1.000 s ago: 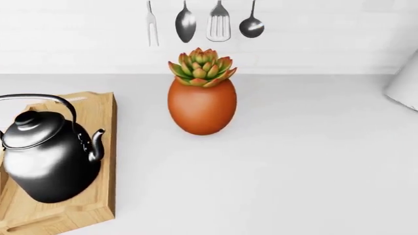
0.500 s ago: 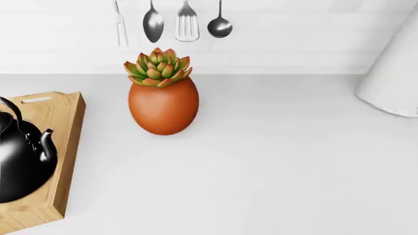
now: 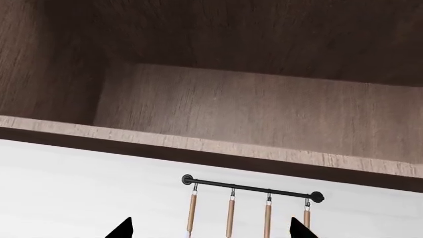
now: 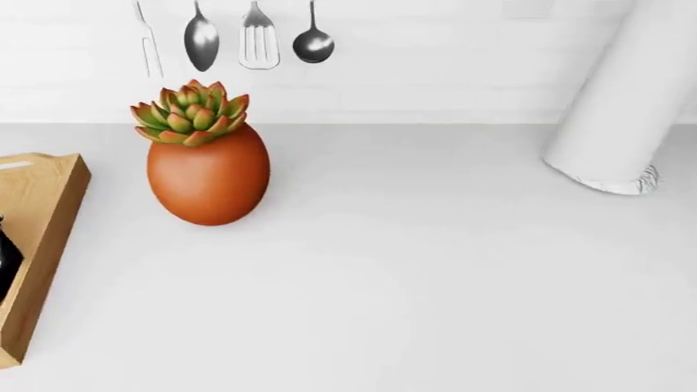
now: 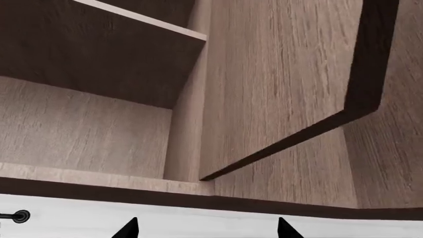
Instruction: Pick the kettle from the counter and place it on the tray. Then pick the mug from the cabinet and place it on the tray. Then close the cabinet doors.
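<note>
Head view: the tray (image 4: pixel 38 214) lies at the 9 o'clock edge of the counter (image 4: pixel 436 278), and only a dark sliver of the kettle (image 4: pixel 6 265) shows on it, so the first step reads as done. The orange plant pot (image 4: pixel 207 175) stands just beside the tray at about 10 o'clock, under the hanging utensils (image 4: pixel 228 37); a white cylindrical shape (image 4: pixel 621 106), unidentifiable, crosses the view at 2 o'clock.

Wrist views: both cameras look up into the wooden cabinet (image 3: pixel 251 114). The left gripper (image 3: pixel 210 229) shows two dark fingertips spread well apart with nothing between them, the utensil rail (image 3: pixel 251 188) just above them toward 12 o'clock and a bare shelf bay beyond. The right gripper (image 5: pixel 206 229) is likewise parted and empty, facing a shelf corner and an open cabinet door (image 5: pixel 297 89) that swings out toward 1 o'clock.

Deciding relation: the mug appears in no view; judged from the task it sits somewhere in the cabinet, above both grippers at 12 o'clock. Which arm is nearer, and how the handle lies, cannot be told until the mug comes into sight.
</note>
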`<state>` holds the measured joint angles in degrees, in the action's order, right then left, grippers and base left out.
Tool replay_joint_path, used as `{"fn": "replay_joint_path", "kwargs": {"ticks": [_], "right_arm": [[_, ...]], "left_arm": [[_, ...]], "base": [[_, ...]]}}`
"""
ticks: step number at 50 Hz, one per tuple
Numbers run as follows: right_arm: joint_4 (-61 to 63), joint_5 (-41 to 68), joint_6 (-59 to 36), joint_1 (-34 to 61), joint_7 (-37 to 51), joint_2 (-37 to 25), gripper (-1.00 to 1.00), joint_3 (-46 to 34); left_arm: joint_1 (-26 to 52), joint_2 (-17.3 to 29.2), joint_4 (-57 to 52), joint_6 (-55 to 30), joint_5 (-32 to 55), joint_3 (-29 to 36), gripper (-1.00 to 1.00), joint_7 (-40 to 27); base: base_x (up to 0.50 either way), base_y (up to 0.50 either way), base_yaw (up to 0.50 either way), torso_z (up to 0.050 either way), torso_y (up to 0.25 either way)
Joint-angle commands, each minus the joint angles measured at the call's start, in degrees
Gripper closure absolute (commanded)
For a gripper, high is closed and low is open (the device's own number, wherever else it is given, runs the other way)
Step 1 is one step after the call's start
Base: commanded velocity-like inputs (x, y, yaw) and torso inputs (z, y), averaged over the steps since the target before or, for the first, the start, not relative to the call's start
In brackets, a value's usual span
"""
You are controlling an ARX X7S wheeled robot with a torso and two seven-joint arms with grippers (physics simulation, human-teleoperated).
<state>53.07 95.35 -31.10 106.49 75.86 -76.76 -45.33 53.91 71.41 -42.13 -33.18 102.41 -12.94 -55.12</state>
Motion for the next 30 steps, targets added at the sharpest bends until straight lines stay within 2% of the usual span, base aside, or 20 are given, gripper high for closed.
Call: {"fn": "replay_joint_path", "kwargs": {"ticks": [1, 11, 22, 30], "right_arm": [[-0.2, 0.3, -0.3, 0.1, 0.0, 0.0, -1.00, 0.5], [0.2, 0.6, -2.5, 1.4, 0.9, -0.4, -1.00, 1.1], [-3.8, 8.8, -8.2, 5.8, 4.7, -5.1, -1.00, 3.1], [-5.3, 8.0, -7.2, 4.8, 2.9, -9.8, -1.00, 3.5]], "left_arm": [[-0.7, -0.4, -0.1, -0.3, -0.1, -0.7, -1.00, 0.0], [0.0, -0.5, -0.2, -0.4, 0.0, 0.0, -1.00, -0.3], [0.3, -0.5, -0.2, -0.5, 0.4, 0.3, -1.00, -0.5], [2.1, -0.6, -0.2, -0.5, 0.5, 2.1, -1.00, -0.8]], "base": [[0.00, -0.27, 0.00, 0.000, 0.000], [0.00, -0.08, 0.00, 0.000, 0.000], [0.00, 0.00, 0.00, 0.000, 0.000], [0.00, 0.00, 0.00, 0.000, 0.000]]}}
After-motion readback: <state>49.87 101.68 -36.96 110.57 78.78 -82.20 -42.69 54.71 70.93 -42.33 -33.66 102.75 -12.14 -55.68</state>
